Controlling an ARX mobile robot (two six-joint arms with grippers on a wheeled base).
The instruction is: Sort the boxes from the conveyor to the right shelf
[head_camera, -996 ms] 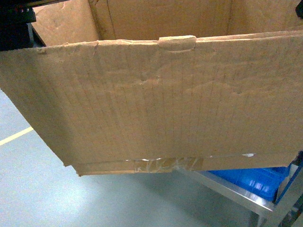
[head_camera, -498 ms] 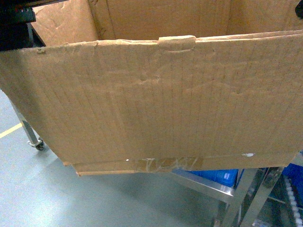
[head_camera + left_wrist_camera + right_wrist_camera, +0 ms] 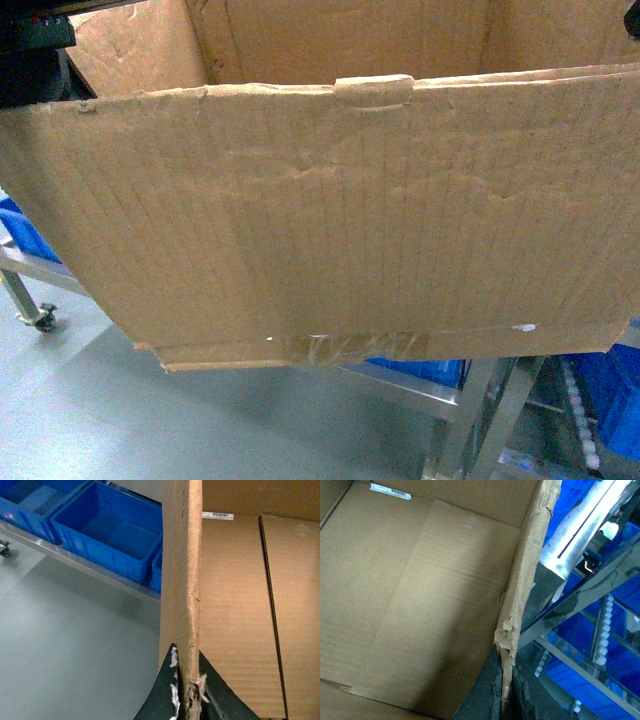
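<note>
A large brown cardboard box [image 3: 330, 220] fills the head view, held off the floor with its open top toward me and clear tape on its bottom seam. My left gripper [image 3: 187, 680] is shut on the ragged edge of the box's left wall [image 3: 181, 555]. On the torn edge of the right wall [image 3: 525, 570], my right gripper [image 3: 506, 680] is shut. A white label strip [image 3: 390, 491] lies inside. The right shelf [image 3: 602, 630], a steel rack with white rollers, stands just right of the box. The conveyor is out of view. Both grippers are partly visible in the head view.
Below the box runs a steel rack rail [image 3: 430, 385] with a blue bin [image 3: 420, 370] on it. More blue bins [image 3: 110, 530] sit on a rail to the left. A caster leg [image 3: 40, 320] stands on the grey floor [image 3: 100, 420] at lower left.
The racks and blue bins behind the box have slid left in the head view, and the yellow floor line has gone. The box keeps its place in the view, still held by both grippers.
</note>
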